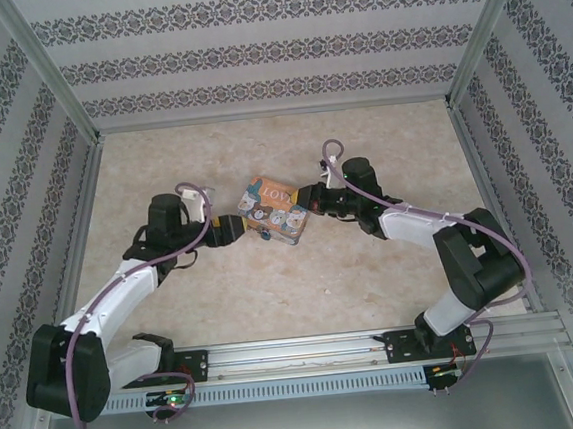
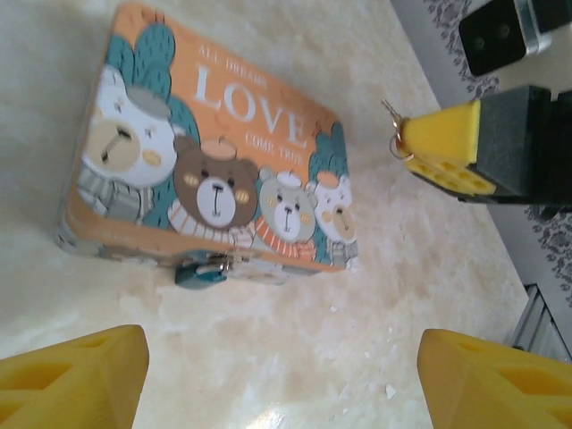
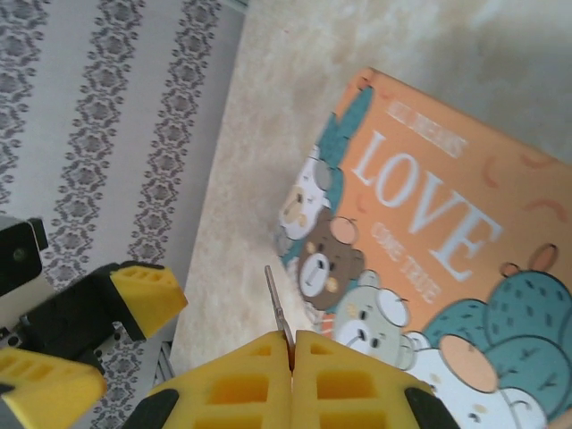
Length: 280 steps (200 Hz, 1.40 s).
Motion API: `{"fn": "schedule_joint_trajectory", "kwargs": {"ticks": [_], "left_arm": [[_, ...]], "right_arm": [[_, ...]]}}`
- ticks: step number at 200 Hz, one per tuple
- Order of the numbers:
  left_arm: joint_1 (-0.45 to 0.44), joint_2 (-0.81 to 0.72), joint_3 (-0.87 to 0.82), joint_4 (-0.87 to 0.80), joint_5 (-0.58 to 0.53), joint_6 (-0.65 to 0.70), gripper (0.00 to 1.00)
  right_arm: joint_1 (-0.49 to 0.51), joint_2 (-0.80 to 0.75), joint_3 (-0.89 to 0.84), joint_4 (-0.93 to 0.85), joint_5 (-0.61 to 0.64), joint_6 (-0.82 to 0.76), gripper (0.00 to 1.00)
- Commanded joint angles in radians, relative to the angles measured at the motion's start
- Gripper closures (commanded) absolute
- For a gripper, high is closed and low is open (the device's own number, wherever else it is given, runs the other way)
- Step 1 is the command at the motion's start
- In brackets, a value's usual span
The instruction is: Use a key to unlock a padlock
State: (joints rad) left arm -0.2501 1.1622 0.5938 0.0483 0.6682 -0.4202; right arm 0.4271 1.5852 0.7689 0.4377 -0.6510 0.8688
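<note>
Two robot arms face each other across a cartoon-bear box (image 1: 274,213) lying at the middle of the marbled surface (image 1: 380,136). The padlock (image 2: 198,271), teal with a silver shackle, sits at the box's long side wall facing the near edge, low against the surface. The left fingers (image 2: 80,375) stand wide apart with nothing between them, and a strip of bare surface separates them from the lock. On the box's opposite side, the right fingers (image 3: 250,384) are pressed together on a small key (image 3: 275,308). Its thin blade pokes out beyond their tips, near the box's corner but apart from it. Open surface runs from the box to the far edge, the near edge and both side edges.
</note>
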Motion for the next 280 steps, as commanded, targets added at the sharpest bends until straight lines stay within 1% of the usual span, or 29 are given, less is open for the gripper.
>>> {"fn": "schedule_joint_trajectory", "kwargs": {"ticks": [1, 32, 58, 128, 161, 183, 220, 248, 280], "left_arm": [[-0.045, 0.042, -0.032, 0.212, 0.007, -0.015, 0.20], [-0.063, 0.131, -0.046, 0.288, 0.006, -0.002, 0.19], [-0.067, 0.197, -0.043, 0.329, 0.027, 0.000, 0.20], [-0.075, 0.300, -0.038, 0.358, 0.035, 0.017, 0.24], [-0.080, 0.360, -0.039, 0.399, 0.050, 0.000, 0.25], [-0.084, 0.398, -0.043, 0.444, 0.047, -0.017, 0.30], [-0.086, 0.448, -0.038, 0.494, 0.030, -0.034, 0.34], [-0.086, 0.477, -0.041, 0.520, 0.016, -0.017, 0.38], [-0.092, 0.515, -0.038, 0.560, 0.022, -0.020, 0.40]], "right_arm": [[-0.005, 0.029, -0.005, 0.040, 0.001, 0.015, 1.00], [-0.005, 0.073, 0.007, 0.047, 0.002, 0.017, 1.00], [-0.004, 0.100, 0.016, 0.045, 0.008, 0.020, 1.00], [-0.002, 0.155, 0.008, 0.028, 0.010, 0.015, 1.00], [0.006, 0.178, -0.002, 0.028, 0.010, 0.010, 1.00], [0.009, 0.183, -0.006, 0.028, 0.011, 0.009, 1.00], [0.009, 0.179, -0.006, 0.020, 0.013, 0.003, 1.00], [0.007, 0.177, -0.003, 0.015, 0.010, 0.000, 1.00], [0.007, 0.176, -0.003, 0.012, 0.010, -0.005, 1.00]]}}
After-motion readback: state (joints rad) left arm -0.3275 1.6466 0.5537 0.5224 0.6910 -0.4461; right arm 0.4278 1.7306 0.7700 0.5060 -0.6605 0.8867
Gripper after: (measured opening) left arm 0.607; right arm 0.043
